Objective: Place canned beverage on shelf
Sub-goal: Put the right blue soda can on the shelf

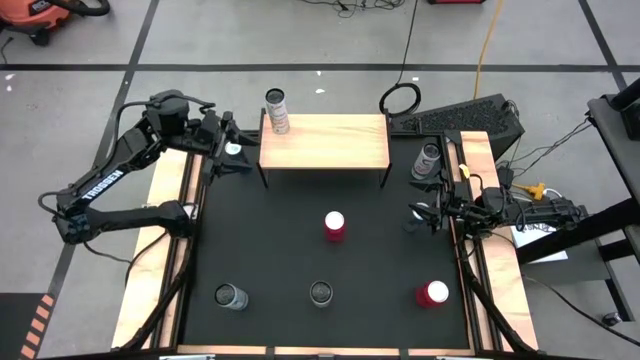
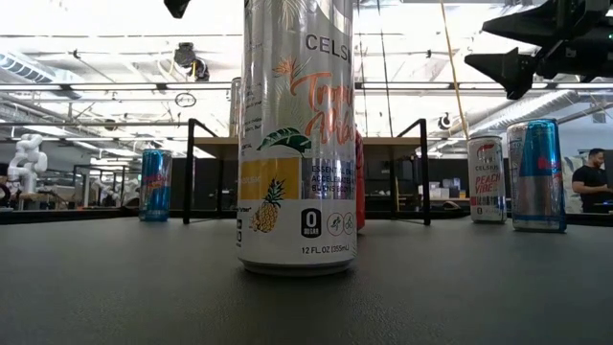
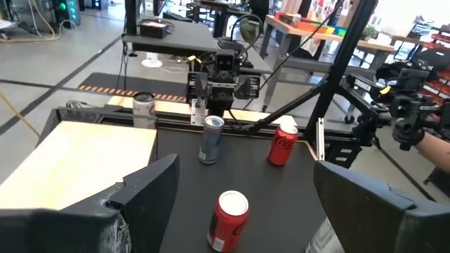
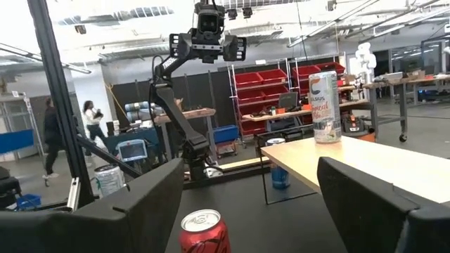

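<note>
The shelf (image 1: 325, 142), a light-wood board on thin black legs, stands at the far middle of the black mat. A tall pale can (image 1: 277, 110) stands upright on its far-left corner and also shows in the right wrist view (image 4: 325, 105). A red can (image 1: 334, 225) stands upright on the mat in front of the shelf. My left gripper (image 1: 238, 157) hovers open by the shelf's left end; the red can (image 3: 228, 219) is beyond its fingers. My right gripper (image 1: 418, 215) waits open at the mat's right side, nothing between its fingers.
More cans stand upright on the mat: silver-topped ones near left (image 1: 231, 296) and near middle (image 1: 321, 292), a red one near right (image 1: 432, 293), a silver one at the far right (image 1: 428, 157). Wooden rails (image 1: 150, 250) flank the mat. People move in the room behind.
</note>
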{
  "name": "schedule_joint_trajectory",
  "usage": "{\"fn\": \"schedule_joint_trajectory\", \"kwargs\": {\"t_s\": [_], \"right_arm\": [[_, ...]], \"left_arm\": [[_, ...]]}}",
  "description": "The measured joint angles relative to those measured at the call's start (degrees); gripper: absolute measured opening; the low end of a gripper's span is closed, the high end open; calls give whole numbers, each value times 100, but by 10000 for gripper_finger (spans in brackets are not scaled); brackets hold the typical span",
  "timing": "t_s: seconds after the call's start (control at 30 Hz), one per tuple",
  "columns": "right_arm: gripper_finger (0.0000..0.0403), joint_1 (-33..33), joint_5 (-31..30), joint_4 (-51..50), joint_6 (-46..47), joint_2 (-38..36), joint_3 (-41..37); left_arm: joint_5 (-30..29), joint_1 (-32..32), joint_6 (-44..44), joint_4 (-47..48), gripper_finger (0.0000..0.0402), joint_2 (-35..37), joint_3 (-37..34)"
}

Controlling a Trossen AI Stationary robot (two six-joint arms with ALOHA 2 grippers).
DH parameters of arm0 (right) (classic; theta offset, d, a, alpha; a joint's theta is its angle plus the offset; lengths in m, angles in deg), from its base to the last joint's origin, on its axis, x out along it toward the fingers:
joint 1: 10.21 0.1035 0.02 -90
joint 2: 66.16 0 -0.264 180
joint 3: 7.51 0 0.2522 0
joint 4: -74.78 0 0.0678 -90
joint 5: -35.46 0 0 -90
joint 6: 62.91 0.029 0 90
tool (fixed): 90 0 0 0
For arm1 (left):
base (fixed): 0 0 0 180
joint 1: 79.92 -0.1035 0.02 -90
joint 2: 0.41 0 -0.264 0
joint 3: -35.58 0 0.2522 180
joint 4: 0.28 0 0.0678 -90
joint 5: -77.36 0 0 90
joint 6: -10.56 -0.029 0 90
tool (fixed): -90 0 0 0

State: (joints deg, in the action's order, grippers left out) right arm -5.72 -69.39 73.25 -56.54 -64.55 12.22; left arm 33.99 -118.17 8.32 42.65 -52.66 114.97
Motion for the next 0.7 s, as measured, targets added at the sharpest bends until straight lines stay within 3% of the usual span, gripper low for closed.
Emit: {"fn": "schedule_joint_trajectory", "kwargs": {"t_s": [0.27,0.53,0.7], "right_arm": [[308,0,312,355,142,4,5],[308,7,306,469,187,315,8],[308,8,305,1164,-467,709,9]], "left_arm": [[-59,548,-587,169,332,0,0],[-908,1185,-1020,717,331,-2,0],[-939,1336,-1011,1107,331,-2,0]]}}
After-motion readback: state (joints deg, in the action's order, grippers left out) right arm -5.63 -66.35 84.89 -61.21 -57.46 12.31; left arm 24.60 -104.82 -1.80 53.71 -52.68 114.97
